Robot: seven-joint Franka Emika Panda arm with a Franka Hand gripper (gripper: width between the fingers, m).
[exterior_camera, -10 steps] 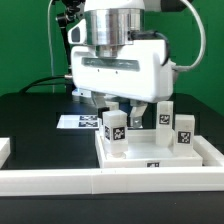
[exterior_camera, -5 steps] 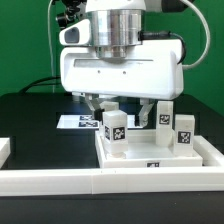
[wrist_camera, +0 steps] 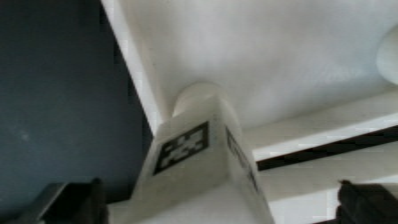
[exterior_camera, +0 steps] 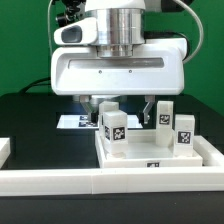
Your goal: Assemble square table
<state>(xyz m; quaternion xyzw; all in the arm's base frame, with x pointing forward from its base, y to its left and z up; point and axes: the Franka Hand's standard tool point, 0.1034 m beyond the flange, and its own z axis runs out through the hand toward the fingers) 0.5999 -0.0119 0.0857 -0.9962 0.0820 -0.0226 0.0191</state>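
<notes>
The white square tabletop (exterior_camera: pixel 207 150) lies rim-up at the front of the table. White block legs with tags stand upright on it: two at the front (exterior_camera: pixel 115 133), at the exterior view's left and right (exterior_camera: pixel 184 131), and two behind (exterior_camera: pixel 164 114). My gripper (exterior_camera: pixel 121 105) hangs open above the tabletop's back part, its fingers (exterior_camera: pixel 150 108) spread wide. In the wrist view a tagged leg (wrist_camera: pixel 196 150) stands on the tabletop (wrist_camera: pixel 267 60) between my open gripper's (wrist_camera: pixel 217 205) dark fingertips (wrist_camera: pixel 71 203), touching neither.
The long white border wall (exterior_camera: pixel 60 182) runs along the front edge, with a short end piece (exterior_camera: pixel 4 150) at the exterior view's left. The marker board (exterior_camera: pixel 70 122) lies on the black table behind the tabletop. A green backdrop stands behind.
The gripper's hand has turned so that its broad face fronts the exterior camera, and its fingers now stand wider apart. The legs and tabletop have not moved.
</notes>
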